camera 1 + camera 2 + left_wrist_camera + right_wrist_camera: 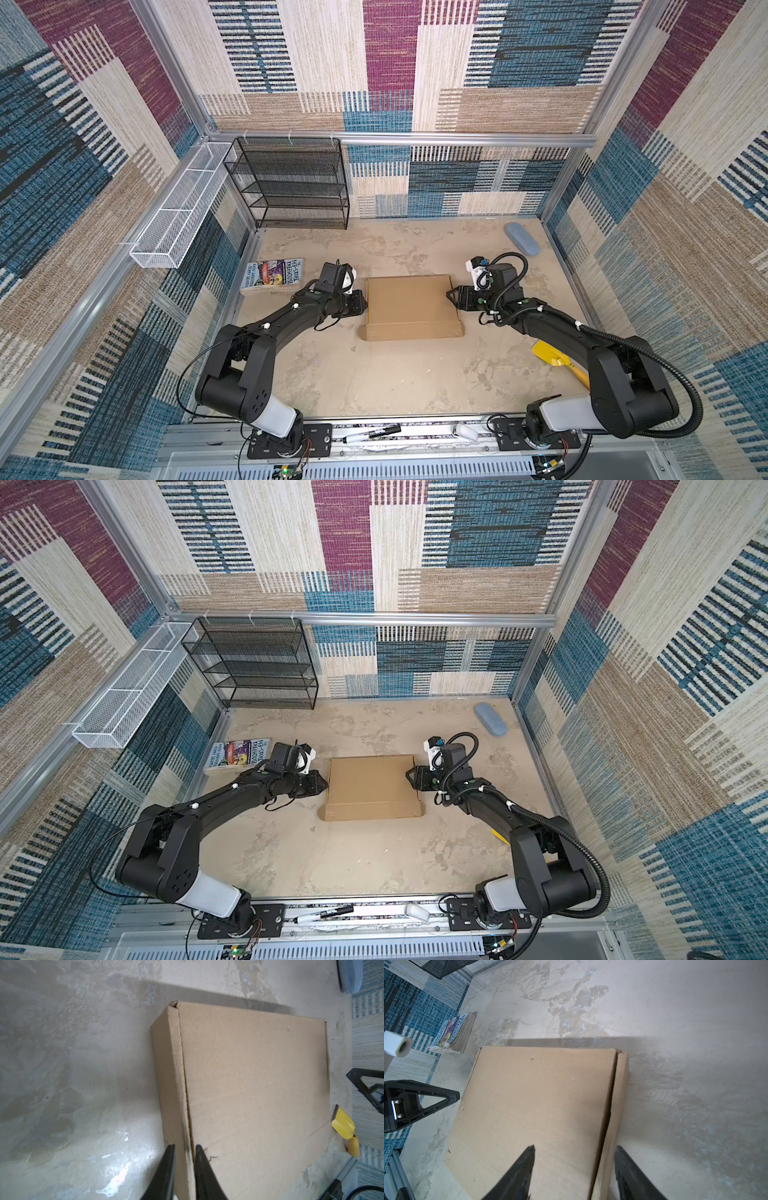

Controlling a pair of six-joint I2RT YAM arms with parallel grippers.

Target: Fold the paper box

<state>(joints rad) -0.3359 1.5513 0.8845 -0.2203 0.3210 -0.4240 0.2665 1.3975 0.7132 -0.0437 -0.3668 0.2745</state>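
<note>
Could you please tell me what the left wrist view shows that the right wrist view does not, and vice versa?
Only the left wrist view shows the yellow flat-bladed tool with a tan handle and the blue-grey oval case. Only the right wrist view shows the colourful-covered book and a corner of the black wire-mesh shelf. Both show the closed plain brown cardboard box on the mottled beige tabletop, the left gripper with jaws narrowly apart at one box edge, and the right gripper open wide astride the opposite edge.
</note>
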